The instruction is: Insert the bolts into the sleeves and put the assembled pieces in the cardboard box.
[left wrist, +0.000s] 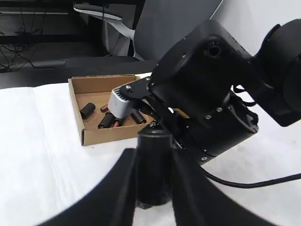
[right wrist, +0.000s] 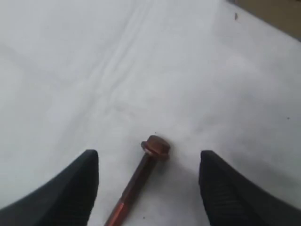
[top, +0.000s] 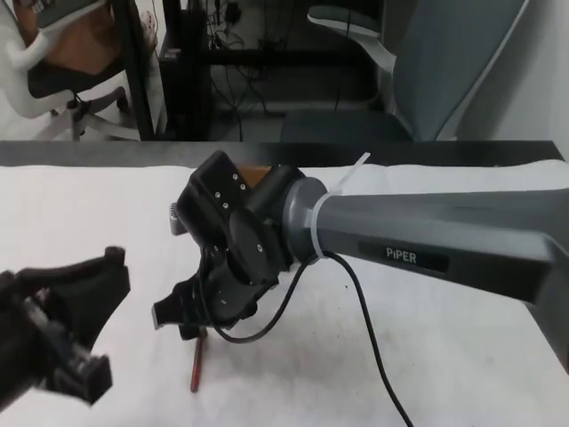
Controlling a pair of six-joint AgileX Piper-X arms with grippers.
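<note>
Right pincer (top: 178, 322) first: it is wide open, low over the bolt (top: 196, 363), one finger (right wrist: 75, 188) on each side of it and neither touching. From the right wrist view the pincer (right wrist: 148, 156) frames the bolt (right wrist: 136, 181), whose flanged hex head lies level with the fingertips and whose shank runs back between the fingers.

Left pincer (left wrist: 153, 188) now: it is closed on a sleeve (left wrist: 153, 165), a black tube standing upright between the two fingers. In the high view we find this pincer (top: 62, 329) off to one side of the bolt, well apart from it, nearer the camera.

The bolt is copper-brown and slim, lying flat by itself. We see its shank sticking out from under the right pincer towards the camera.

The box (left wrist: 82, 117) sits beyond the bolt, on the far side of the right arm's wrist. It is shallow, open-topped cardboard. Inside we count several dark pieces (left wrist: 87, 110), some with a copper end showing; an exact number we cannot tell, since the wrist covers part of the box.

Under the bolt is a white cloth (top: 444, 356), softly creased. A black cable (top: 360, 302) loops from the right arm down past the bolt. Beyond the bench's far edge we see a grey chair (top: 444, 62) and a dark desk (top: 267, 53) with hanging wires.
</note>
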